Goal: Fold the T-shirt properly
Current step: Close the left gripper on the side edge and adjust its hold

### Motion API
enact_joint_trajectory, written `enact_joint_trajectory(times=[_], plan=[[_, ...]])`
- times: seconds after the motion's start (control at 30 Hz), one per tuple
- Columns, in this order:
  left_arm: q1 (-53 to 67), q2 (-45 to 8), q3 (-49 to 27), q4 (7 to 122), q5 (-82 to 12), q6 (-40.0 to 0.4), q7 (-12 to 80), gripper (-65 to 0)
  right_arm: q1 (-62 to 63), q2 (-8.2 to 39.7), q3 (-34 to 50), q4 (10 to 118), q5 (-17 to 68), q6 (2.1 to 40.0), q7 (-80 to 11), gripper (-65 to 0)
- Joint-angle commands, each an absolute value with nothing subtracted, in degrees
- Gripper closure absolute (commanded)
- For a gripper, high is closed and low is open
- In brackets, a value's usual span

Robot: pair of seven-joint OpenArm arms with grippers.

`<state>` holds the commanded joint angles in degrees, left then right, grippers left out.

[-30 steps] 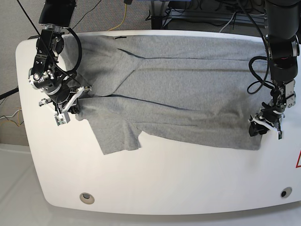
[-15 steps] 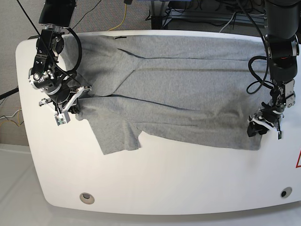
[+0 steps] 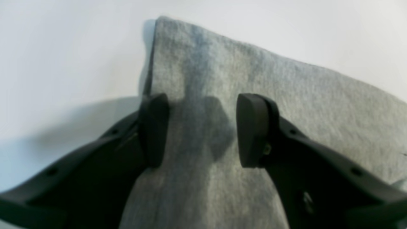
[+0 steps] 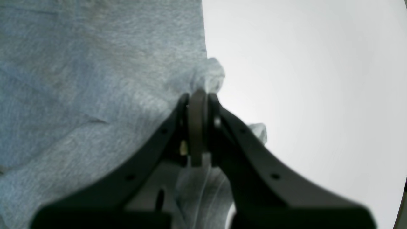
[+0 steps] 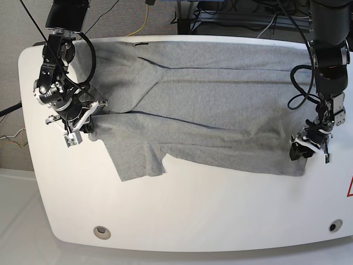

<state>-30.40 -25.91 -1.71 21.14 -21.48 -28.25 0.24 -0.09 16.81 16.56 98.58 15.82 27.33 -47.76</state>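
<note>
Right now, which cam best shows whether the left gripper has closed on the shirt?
Left wrist view: the left gripper is open, its fingers straddling the T-shirt corner. The base view shows that gripper small at the shirt's edge, gap unreadable. The right wrist view shows only the right gripper pinching fabric.

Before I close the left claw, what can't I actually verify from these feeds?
- T-shirt lettering: none shows; base view sees only plain grey.
- Left claw: whether its open fingers touch the fabric; wrist view is blurred.
- Right claw: how much cloth is pinched; its fingers cover it.
</note>
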Motion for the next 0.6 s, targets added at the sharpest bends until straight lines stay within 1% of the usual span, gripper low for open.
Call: enact_joint_trajectory(times=[0.13,0.2,0.4,0.53,0.6], plan=[[-30.38,-25.91,-1.69,21.07,-21.58,-27.59,0.31,-31.4,-0.14,16.83,16.58,98.59,15.88,27.31,-47.8,-1.8],[-30.39,-25.91,-1.67,21.09,-21.59,-28.07,0.3,-31.2,-0.16,16.81,16.55,98.54,15.92,27.29,-47.72,-1.7],[-30.2,-26.11,-1.01,21.51,-23.25,-31.48,-0.48,-30.2,0.03,16.95,16.48,98.4,16.0,27.34,-47.35,-1.8],[-30.16,-26.11,-0.99,21.67,-24.01,-32.32,-0.49,-29.8,0.05,16.99,16.47,98.41,16.1,27.36,-47.38,-1.7],[-30.27,-26.25,-0.6,21.57,-23.83,-33.34,-0.49,-30.7,-0.12,16.9,16.53,98.39,16.03,27.27,-47.24,-1.7]])
